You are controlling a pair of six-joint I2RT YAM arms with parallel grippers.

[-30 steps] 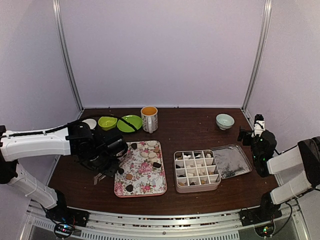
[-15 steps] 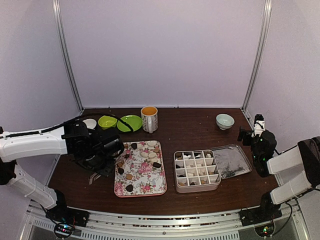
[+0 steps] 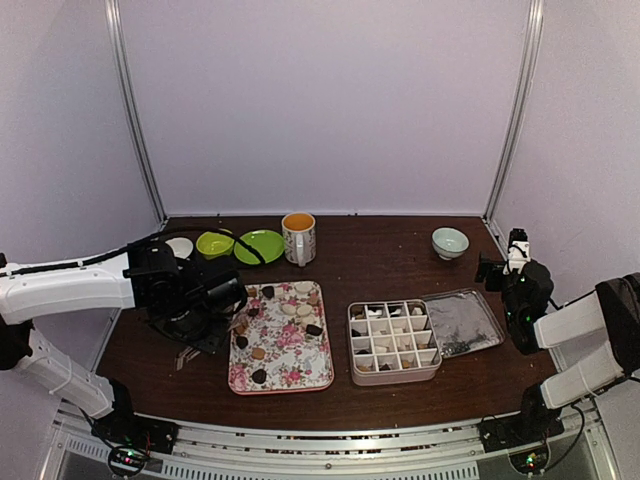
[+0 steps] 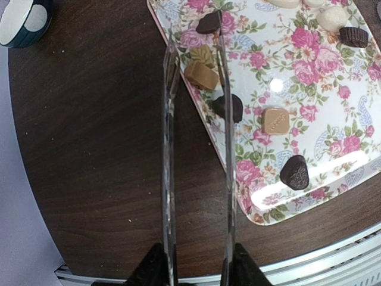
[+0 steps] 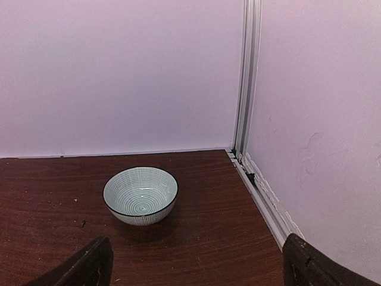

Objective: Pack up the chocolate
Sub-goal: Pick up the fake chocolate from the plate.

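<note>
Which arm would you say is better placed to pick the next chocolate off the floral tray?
Left. The left gripper holds the tongs over the floral tray's edge, a tan chocolate showing between their arms. The right gripper stands open far off to the right, facing a bowl.

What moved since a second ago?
The left pincer, holding the metal tongs, slid a little to the left. Nothing was grabbed or dropped. The right pincer, the chocolates, the flowery tray and the box stayed put.
</note>
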